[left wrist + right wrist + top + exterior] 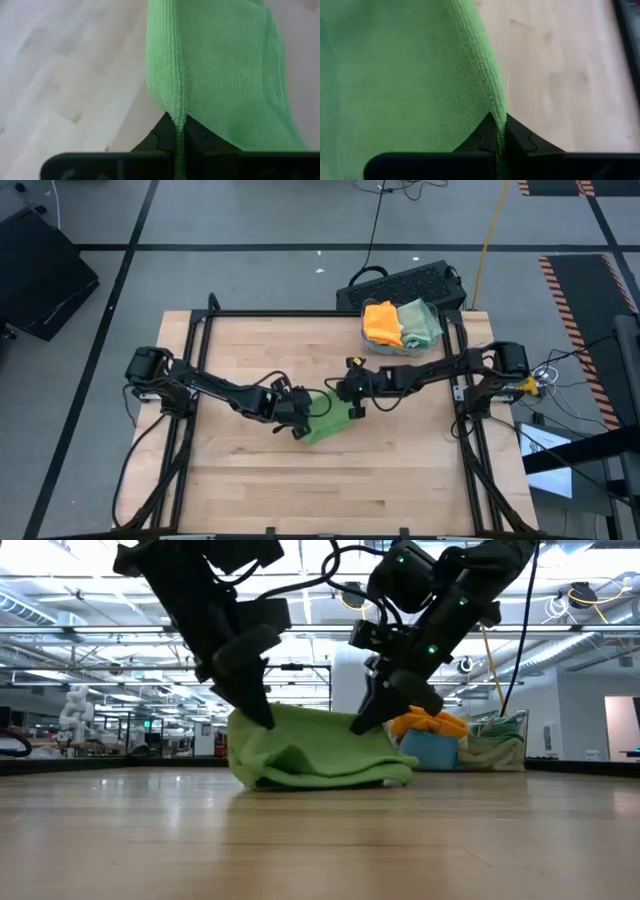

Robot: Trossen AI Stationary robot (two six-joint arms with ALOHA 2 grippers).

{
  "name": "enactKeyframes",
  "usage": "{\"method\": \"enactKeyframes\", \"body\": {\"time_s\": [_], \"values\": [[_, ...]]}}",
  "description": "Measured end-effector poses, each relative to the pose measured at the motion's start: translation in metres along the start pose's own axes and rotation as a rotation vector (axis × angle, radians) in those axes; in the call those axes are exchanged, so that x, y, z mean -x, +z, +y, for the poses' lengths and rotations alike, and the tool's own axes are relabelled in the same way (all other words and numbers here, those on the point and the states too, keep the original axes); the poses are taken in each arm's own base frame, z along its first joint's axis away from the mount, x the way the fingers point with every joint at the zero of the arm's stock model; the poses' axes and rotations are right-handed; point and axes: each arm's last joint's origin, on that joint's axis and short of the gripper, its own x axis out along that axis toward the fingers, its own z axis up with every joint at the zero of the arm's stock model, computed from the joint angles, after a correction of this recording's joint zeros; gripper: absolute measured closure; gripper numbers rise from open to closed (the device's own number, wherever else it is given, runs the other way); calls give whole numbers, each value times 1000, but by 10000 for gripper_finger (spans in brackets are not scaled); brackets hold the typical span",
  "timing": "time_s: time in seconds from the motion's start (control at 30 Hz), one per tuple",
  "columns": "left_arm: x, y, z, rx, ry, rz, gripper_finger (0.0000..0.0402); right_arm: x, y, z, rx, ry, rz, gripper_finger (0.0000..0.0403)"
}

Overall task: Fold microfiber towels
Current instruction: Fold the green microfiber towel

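- A lime green microfiber towel lies bunched near the middle of the light wooden table.
- The left gripper meets the towel's left edge; the right gripper meets its right edge.
- A folded orange cloth and a sage green cloth sit side by side at the table's far right corner, beside a black case.
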Motion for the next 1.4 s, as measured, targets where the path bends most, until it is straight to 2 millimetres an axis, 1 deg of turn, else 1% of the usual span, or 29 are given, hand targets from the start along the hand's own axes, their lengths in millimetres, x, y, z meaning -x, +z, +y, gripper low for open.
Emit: {"method": "enactKeyframes", "body": {"time_s": [0.13,0.23,0.3,0.37,0.47,0.53,0.57,0.73,0.83,0.97,1.03,1.1,1.2,1.27,1.33,1.4], "values": [[0,1,2,-10,34,-15,390,2,1,6,25,-81,16,397],[2,2,0,-26,7,-1,396,2,2,9,30,-38,5,397],[8,7,-4,-36,-11,13,396,4,3,13,40,-31,4,397],[17,13,-9,-58,2,23,391,5,4,16,50,-72,11,397],[30,20,-10,-90,88,14,389,7,7,19,51,-138,10,397],[34,22,-11,-110,108,8,393,10,8,20,42,-140,5,397],[33,21,-12,-124,107,14,395,10,9,21,34,-131,-1,397],[5,1,-22,-196,135,116,390,10,8,27,-61,-34,-19,395],[-4,-4,-28,-246,142,132,385,9,8,26,-114,-16,-22,381],[-5,-7,-31,-269,169,130,395,14,6,24,-151,-25,-6,344],[-4,-7,-31,-272,168,126,396,23,9,20,-199,-20,-25,323],[-4,-8,-30,-278,178,133,390,38,12,14,-274,-18,-52,302],[-4,-8,-31,-287,197,119,387,58,13,4,-413,65,-81,274],[-4,-8,-31,-289,205,113,392,64,12,2,-519,186,-152,264],[-4,-7,-30,-288,212,110,396,63,8,9,-601,331,-238,263],[-4,-7,-29,-287,229,101,394,56,0,21,-694,422,-296,272]]}}
